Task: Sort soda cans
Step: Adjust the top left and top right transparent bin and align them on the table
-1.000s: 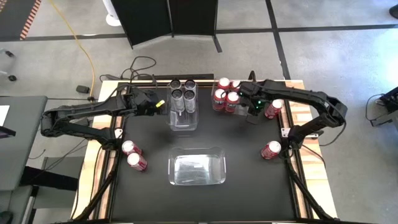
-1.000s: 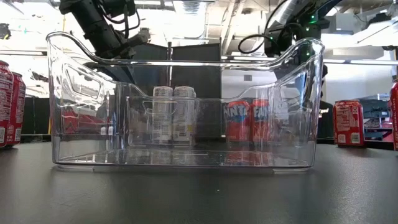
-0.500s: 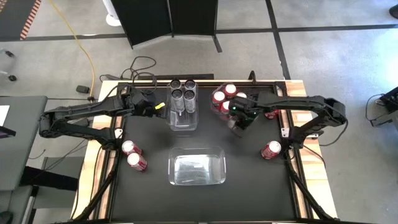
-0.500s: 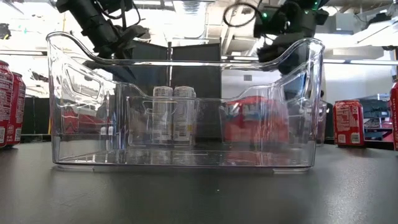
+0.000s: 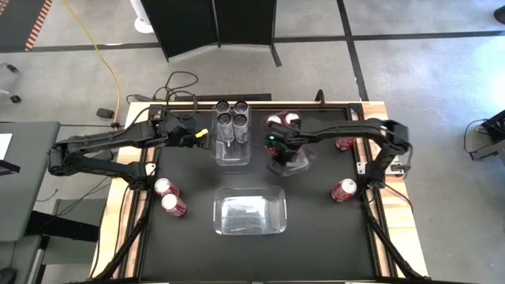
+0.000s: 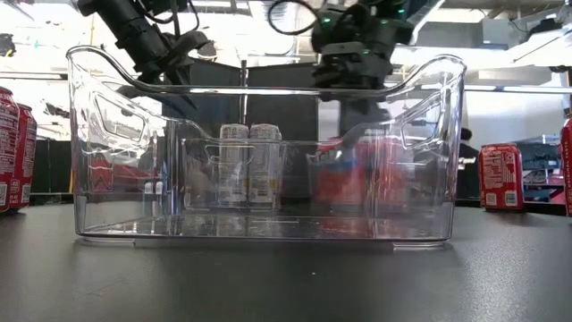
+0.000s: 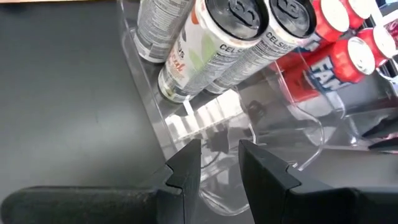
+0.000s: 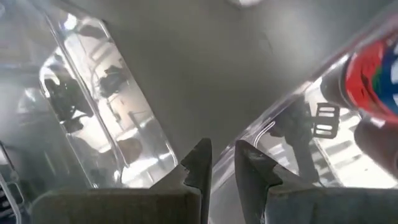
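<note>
Several silver soda cans stand in a clear bin at the far middle. My left gripper is part open above that bin's left wall. Red soda cans stand in a second clear bin just to the right. My right gripper reaches over them and is shut on that bin's wall. In the low view the red cans are blurred behind the near bin. Loose red cans stand upright on the mat at the left and at the right. My left gripper hovers above the upper edge of the silver cans' bin wall with nothing between its two fingers, slanting down from the table's left. The bin stands on the mat. My right gripper has the clear upper edge of the red cans' bin wall between its two fingers, coming steeply from above. The bin's bottom stays on the mat.
An empty clear bin stands on the black mat in the near middle and fills most of the low view. Another red can stands by the right arm. Wooden table edges frame the mat, and bare mat lies left and right of the near bin.
My right gripper has swept toward the table's left, from the right of the red cans across to their left side, turning and tipping steeper as it went. The red cans and their bin have slid a little toward the left and near.
</note>
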`<state>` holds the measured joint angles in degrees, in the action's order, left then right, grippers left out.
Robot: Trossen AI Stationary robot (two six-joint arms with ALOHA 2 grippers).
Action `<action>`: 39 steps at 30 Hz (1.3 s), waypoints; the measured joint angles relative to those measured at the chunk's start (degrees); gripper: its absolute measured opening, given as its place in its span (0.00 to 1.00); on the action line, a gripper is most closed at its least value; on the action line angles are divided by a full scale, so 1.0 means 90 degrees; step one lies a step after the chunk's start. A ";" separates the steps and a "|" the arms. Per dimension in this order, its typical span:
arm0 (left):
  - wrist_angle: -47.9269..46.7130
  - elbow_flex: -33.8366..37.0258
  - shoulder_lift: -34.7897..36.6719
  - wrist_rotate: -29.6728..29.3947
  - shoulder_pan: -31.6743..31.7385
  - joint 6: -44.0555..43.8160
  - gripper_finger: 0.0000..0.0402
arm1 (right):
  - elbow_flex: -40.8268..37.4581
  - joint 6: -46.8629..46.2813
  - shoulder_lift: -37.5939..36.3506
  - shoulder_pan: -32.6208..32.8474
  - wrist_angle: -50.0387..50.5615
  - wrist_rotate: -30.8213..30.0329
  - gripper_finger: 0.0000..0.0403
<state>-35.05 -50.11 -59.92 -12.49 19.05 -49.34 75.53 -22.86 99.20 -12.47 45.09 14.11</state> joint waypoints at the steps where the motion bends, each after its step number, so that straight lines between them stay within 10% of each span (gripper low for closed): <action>1: -0.0002 0.0000 0.0000 0.0000 -0.0030 -0.0025 0.26 | 0.0164 0.0045 0.0131 -0.0002 0.0016 0.0000 0.20; 30: -0.0005 0.0000 0.0172 0.0016 -0.0429 0.0443 0.26 | 0.2198 0.0016 0.0542 -0.0506 0.1088 -0.0078 0.41; 39: -0.0073 0.0000 0.1094 0.0015 -0.0590 0.0915 0.17 | 0.2207 -0.0635 -0.0546 -0.0437 0.1336 -0.0325 0.36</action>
<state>-35.70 -50.11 -50.07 -12.36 13.74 -41.10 95.39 -28.58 94.29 -16.40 57.11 11.19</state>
